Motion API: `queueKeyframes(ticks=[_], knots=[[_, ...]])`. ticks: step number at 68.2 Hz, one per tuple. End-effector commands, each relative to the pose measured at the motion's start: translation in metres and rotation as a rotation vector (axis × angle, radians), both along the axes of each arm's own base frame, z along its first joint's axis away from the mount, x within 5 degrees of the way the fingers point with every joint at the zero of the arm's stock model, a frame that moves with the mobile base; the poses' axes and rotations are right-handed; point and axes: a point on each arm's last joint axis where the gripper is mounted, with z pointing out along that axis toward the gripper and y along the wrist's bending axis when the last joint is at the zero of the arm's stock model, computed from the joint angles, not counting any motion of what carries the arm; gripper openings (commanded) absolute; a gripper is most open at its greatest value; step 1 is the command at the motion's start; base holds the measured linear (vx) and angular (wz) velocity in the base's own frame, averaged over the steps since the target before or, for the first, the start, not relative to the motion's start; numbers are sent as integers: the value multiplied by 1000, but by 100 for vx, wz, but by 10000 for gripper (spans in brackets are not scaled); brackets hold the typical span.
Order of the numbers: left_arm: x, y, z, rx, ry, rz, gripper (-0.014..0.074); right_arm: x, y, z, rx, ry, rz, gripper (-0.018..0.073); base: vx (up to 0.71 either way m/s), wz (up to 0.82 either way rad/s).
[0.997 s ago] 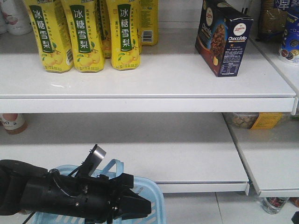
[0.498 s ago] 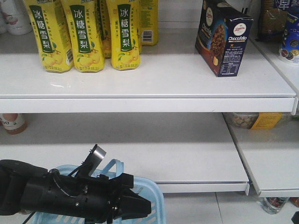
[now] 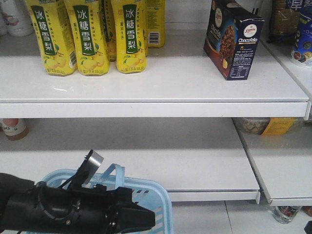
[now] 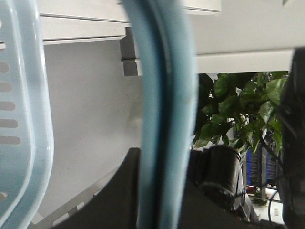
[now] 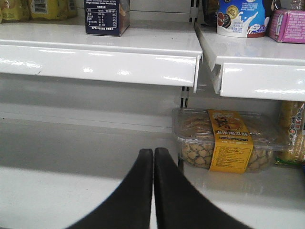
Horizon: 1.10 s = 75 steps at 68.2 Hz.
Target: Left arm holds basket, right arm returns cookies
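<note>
Navy cardboard, printed with a big chocolate-chip cookie and "ChocoFello", forms the cookies point(image 3: 233, 39) box, which stands upright on the upper white shelf point(image 3: 161, 80), turned at an angle, well right of the yellow drink bottles point(image 3: 92, 36). From the right wrist view only its lower back panel shows, on the same glossy shelf lip.

Low in the front view, the left arm point(image 3: 63, 212) is a bulky matte-black cylinder with cables and a small silver-grey tab sticking up. It lies across the light blue basket point(image 3: 158, 204), a plastic tub with slotted sides. The curved handle point(image 4: 162, 119) runs as a smooth pale-blue band straight up the left wrist view, with dark gripper parts right behind its lower end; whether the jaws clamp it I cannot tell.

The right arm's gripper point(image 5: 153, 191) shows two long, flat, wedge-shaped black fingers pressed together with nothing between them, hovering over the lower shelf. Beyond it sits a clear plastic tray of small round biscuits point(image 5: 228, 140) wrapped in a yellow paper band.
</note>
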Motion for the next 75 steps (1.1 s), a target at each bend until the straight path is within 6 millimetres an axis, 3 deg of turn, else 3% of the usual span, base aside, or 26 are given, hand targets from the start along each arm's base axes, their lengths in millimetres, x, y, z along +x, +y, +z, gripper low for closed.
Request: queueKeyframes(ticks=[1,15,30,53,66,75], knots=[[-18,4,25,-94,-67,-3,-6,1,2,9,25,-15,20,-8,0,0],[-53,28,35,-95,-258,3,-6,1,2,9,25,-15,20,-8,0,0],[-76,49,25,-11,-529,-30,-6,1,2,9,26,-15,20,-8,0,0],[-72,70,11,289,-754,-8,-6,1,2,9,26,-15,20,-8,0,0],[-71,81,12,458,-958,-59,-6,1,2,9,26,-15,20,-8,0,0],[-63,89,14,541,-1009,16,-6,1,2,9,26,-15,20,-8,0,0]])
